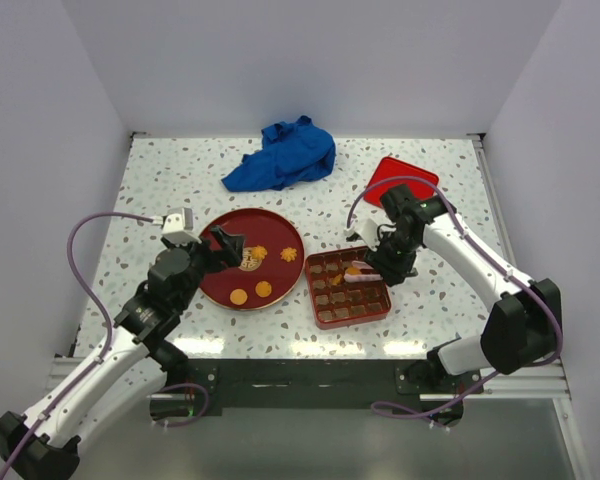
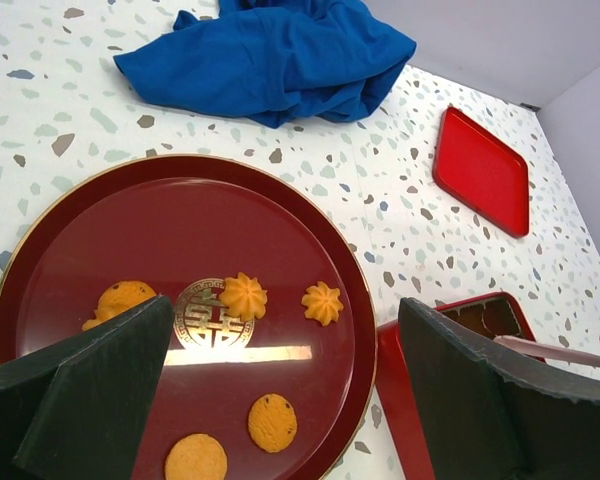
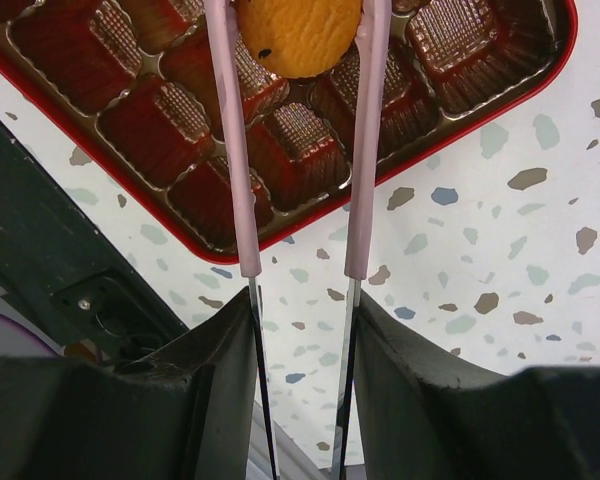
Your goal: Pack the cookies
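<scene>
Several cookies lie on the dark red round plate (image 1: 220,285): two flower-shaped ones (image 2: 244,296) (image 2: 323,303) and three round ones (image 2: 272,422) (image 2: 196,458) (image 2: 120,300). My left gripper (image 2: 285,340) hovers open over the plate's left side with nothing between its fingers. My right gripper (image 3: 300,310) is shut on pink-tipped tongs (image 3: 230,150). The tongs pinch a round cookie (image 3: 298,35) just above the compartments of the red box (image 3: 145,125). From above, that cookie (image 1: 352,270) is over the box's far middle part.
A crumpled blue cloth (image 1: 285,155) lies at the back of the table. The red box lid (image 1: 400,180) lies flat at the back right. The box (image 1: 352,321) sits right beside the plate, between the two arms.
</scene>
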Controlling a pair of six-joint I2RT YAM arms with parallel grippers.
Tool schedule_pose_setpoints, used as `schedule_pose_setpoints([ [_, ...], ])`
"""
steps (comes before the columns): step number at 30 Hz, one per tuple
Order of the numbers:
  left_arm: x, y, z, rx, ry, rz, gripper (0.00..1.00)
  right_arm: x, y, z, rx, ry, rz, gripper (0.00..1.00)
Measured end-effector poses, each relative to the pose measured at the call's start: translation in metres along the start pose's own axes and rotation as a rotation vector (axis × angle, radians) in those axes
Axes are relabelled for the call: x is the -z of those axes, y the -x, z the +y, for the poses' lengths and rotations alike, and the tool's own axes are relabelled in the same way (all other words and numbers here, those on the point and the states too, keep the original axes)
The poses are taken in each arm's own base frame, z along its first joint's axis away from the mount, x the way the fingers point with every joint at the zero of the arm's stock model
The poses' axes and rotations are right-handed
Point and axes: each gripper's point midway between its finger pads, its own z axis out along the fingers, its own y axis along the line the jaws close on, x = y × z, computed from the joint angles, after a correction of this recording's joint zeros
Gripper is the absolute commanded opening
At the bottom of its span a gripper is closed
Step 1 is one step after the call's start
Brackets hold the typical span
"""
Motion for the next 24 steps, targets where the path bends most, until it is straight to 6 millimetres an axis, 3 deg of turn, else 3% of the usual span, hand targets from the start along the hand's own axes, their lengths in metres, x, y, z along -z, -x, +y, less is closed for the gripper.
schedule_pose_setpoints([
  [10, 0.0017, 0.0025, -0.0007, 0.004, -0.005, -0.009, 1.0, -0.0003, 0.0019, -0.0013, -0.006, -0.006, -0.008, 0.44],
  [18, 0.0022, 0.0025, -0.0005, 0.003, -0.004, -0.009, 1.0, -0.0001, 0.0026, -0.001, -0.01, -0.006, -0.01, 0.31],
  [24, 0.0027, 0.0024, -0.0002, 0.003, -0.004, -0.008, 1.0, 0.0, 0.0029, -0.0007, -0.008, -0.006, -0.009, 0.33],
])
